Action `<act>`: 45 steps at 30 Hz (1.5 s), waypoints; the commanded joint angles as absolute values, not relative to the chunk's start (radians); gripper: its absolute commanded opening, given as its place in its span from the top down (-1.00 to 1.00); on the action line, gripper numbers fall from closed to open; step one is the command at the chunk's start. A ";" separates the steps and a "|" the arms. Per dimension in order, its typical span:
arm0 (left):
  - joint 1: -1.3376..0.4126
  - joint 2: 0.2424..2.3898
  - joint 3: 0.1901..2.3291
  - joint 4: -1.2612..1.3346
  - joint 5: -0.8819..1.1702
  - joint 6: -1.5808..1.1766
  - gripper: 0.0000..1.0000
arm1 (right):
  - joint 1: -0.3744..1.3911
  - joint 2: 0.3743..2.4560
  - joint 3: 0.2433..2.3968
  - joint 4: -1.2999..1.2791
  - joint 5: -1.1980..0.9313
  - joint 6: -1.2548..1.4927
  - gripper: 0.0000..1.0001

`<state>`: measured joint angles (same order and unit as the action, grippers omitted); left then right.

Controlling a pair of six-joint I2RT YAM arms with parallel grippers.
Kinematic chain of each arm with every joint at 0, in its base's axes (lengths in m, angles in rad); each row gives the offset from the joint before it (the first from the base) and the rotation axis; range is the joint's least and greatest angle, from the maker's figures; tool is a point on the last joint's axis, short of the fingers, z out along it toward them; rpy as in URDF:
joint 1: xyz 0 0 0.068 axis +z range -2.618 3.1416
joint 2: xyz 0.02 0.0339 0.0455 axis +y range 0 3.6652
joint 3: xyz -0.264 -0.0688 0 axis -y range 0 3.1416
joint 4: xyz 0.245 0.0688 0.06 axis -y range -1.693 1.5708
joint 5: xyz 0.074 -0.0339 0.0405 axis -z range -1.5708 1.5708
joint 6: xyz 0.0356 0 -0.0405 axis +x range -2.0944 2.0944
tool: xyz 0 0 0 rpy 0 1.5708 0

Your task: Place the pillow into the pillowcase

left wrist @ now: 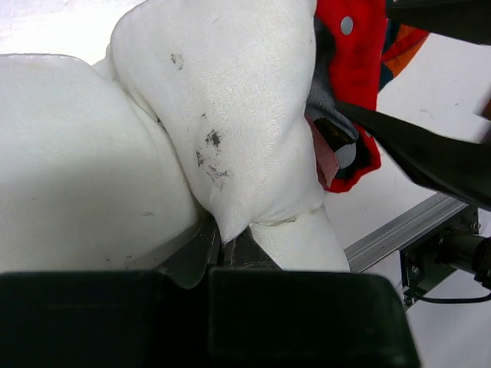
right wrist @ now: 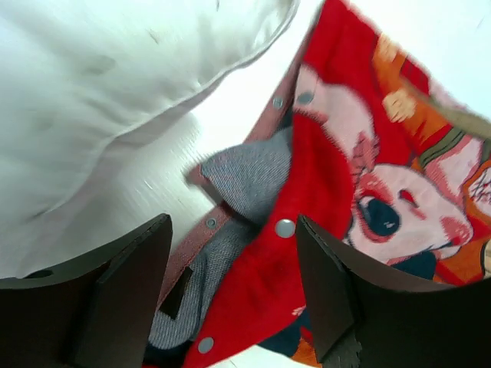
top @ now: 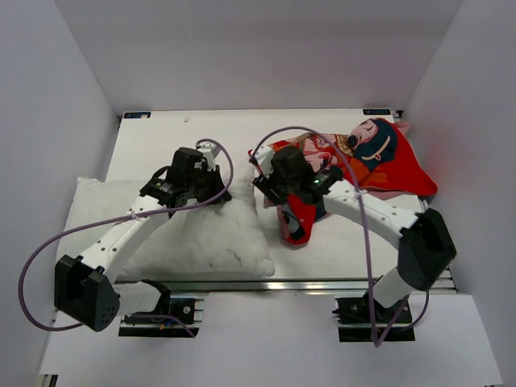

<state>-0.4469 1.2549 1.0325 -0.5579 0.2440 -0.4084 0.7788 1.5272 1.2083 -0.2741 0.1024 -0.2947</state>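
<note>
Fingers of the left gripper (top: pixel 216 192) meet the upper right corner of the pillow (top: pixel 201 234) in the top view, though their state cannot be read from above. That pillow lies at lower left of the table (top: pixel 177 137), its near edge along the metal rail (top: pixel 322 284). The pillowcase (top: pixel 379 153) spreads over the upper right, one red fold reaching down left to the right gripper (top: pixel 278 197), just beside the pillow's corner.

From the left wrist, the dark fingers (left wrist: pixel 192 257) at bottom centre are clamped on a bunched lump of white pillow (left wrist: pixel 230 100), which fills the left and middle of the frame and shows dark specks. The red pillowcase (left wrist: pixel 357 69) sits at upper right, beyond the lump.

From the right wrist, the two dark fingers (right wrist: pixel 115 299) stand wide apart at the bottom, gripping nothing. Between and beyond them lies the pillowcase (right wrist: pixel 345 169), its edge lined with round snaps (right wrist: pixel 285 228) and folded back to show a greyish inside. The pillow (right wrist: pixel 115 92) fills the upper left.
</note>
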 commanded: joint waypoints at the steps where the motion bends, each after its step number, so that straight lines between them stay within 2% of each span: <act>1: -0.445 1.166 1.008 -0.610 0.201 -0.420 1.00 | 0.796 1.626 1.209 -0.252 0.360 -0.314 -0.42; 5: -0.445 1.112 0.986 -0.630 0.176 -0.433 1.00 | 0.796 1.693 1.233 -0.212 0.481 -0.377 -0.45; 8: -0.443 1.074 0.963 -0.637 0.163 -0.445 1.00 | 0.796 1.707 1.215 -0.183 0.489 -0.429 -0.46; 14: -0.445 1.032 0.930 -0.641 0.153 -0.462 1.00 | 0.795 1.733 1.197 -0.170 0.528 -0.457 -0.37; 17: -0.443 1.026 0.930 -0.641 0.156 -0.462 1.00 | 0.793 1.712 1.195 -0.175 0.511 -0.465 -0.18; 18: -0.445 1.029 0.930 -0.640 0.160 -0.462 1.00 | 0.790 1.701 1.195 -0.178 0.505 -0.468 -0.02; 20: -0.443 1.035 0.930 -0.624 0.175 -0.462 1.00 | 0.782 1.698 1.195 -0.186 0.485 -0.468 0.18; 21: -0.445 1.042 0.930 -0.611 0.178 -0.462 1.00 | 0.772 1.703 1.195 -0.189 0.482 -0.465 0.37; 23: -0.445 1.054 0.933 -0.600 0.195 -0.463 1.00 | 0.759 1.710 1.209 -0.199 0.462 -0.456 0.58; 24: -0.443 1.057 0.937 -0.595 0.199 -0.465 1.00 | 0.746 1.721 1.213 -0.207 0.456 -0.445 0.84; 26: -0.445 1.065 0.936 -0.574 0.219 -0.469 1.00 | 0.730 1.729 1.224 -0.213 0.434 -0.433 1.00; 32: -0.445 1.124 0.931 -0.465 0.327 -0.494 1.00 | 0.626 1.715 1.368 -0.301 0.235 -0.272 1.00; 36: -0.448 1.163 0.925 -0.378 0.389 -0.512 1.00 | 0.569 1.718 1.549 -0.383 0.071 -0.117 1.00; 41: -0.460 1.227 0.942 -0.337 0.429 -0.514 1.00 | 0.563 1.695 1.598 -0.394 -0.064 -0.032 1.00; 45: -0.476 1.285 0.968 -0.305 0.446 -0.511 1.00 | 0.563 1.704 1.614 -0.405 -0.092 -0.015 1.00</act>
